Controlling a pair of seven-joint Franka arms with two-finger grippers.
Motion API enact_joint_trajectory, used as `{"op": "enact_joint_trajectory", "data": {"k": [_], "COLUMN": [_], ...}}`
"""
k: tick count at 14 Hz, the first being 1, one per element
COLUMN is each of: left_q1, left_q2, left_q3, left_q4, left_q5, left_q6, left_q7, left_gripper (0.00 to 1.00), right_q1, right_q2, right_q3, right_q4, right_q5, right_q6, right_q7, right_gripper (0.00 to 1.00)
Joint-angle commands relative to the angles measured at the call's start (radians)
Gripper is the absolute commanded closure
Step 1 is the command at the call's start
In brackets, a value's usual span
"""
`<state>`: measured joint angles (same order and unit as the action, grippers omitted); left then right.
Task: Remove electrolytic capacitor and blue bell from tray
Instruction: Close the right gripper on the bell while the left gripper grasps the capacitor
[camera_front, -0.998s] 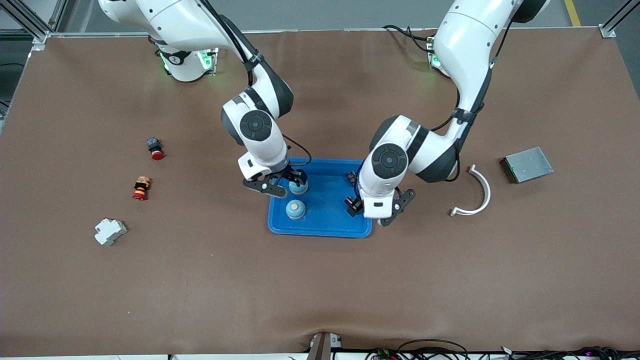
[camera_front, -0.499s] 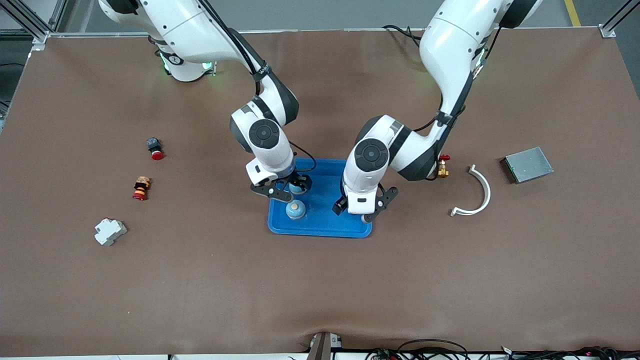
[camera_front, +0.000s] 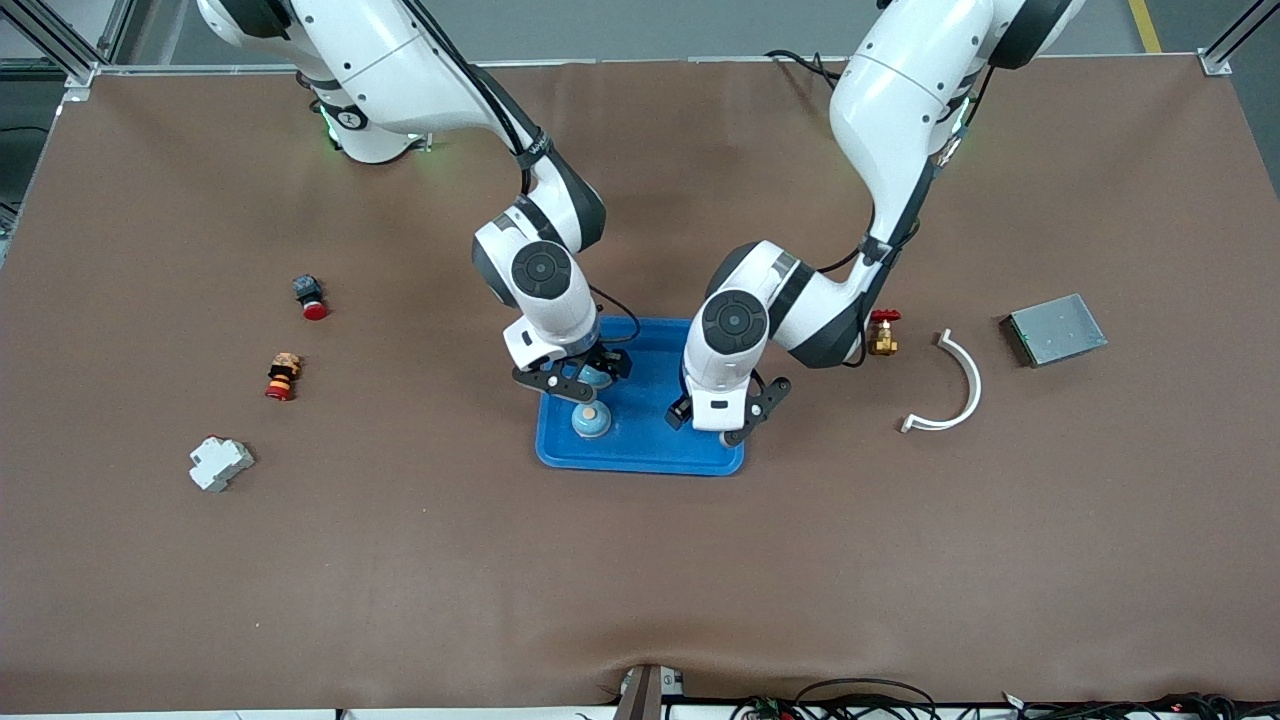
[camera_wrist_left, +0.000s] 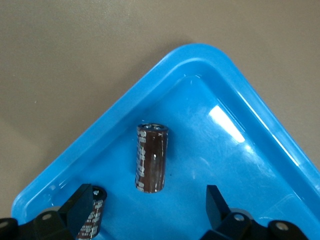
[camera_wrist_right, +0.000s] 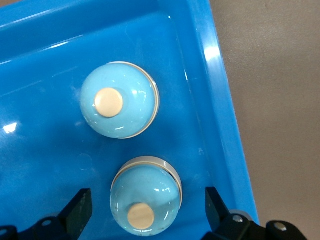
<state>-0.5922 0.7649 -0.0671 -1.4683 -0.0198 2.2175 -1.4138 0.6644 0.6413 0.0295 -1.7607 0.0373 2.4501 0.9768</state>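
Nothing has left the tray (camera_front: 640, 455) yet, going by what lies in it: two blue bells and two capacitors are inside. Right gripper (camera_front: 571, 382) hangs over the bell (camera_wrist_right: 145, 196) nearer the robots' bases, fingers spread wide, one to each side of it, gripping nothing. The other bell (camera_front: 591, 419) sits just beside it, nearer the front camera. Left gripper (camera_front: 722, 418) hovers over the tray's left-arm end, spread and empty, with a capacitor (camera_wrist_left: 150, 158) lying between its fingers and a second capacitor (camera_wrist_left: 94, 215) beside one finger.
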Motion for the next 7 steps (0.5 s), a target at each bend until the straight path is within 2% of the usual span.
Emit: {"op": "enact_joint_trajectory", "data": {"k": [1, 7], "left_q1": [0.0, 0.002], "left_q2": [0.024, 0.037], "left_q3": [0.006, 0.007], "left_q4": [0.019, 0.019], "left_q5": [0.017, 0.017], "left_q6": [0.007, 0.06], "left_q7": [-0.007, 0.002], "left_gripper": [0.0, 0.0], "right_q1": [0.027, 0.043], "right_q2": [0.024, 0.057], "right_q3": [-0.014, -0.016], "right_q4": [0.024, 0.024], "right_q5": [-0.002, -0.004], "right_q6": [0.009, 0.049], "right_q7": [0.028, 0.045], "right_gripper": [0.0, 0.0]}}
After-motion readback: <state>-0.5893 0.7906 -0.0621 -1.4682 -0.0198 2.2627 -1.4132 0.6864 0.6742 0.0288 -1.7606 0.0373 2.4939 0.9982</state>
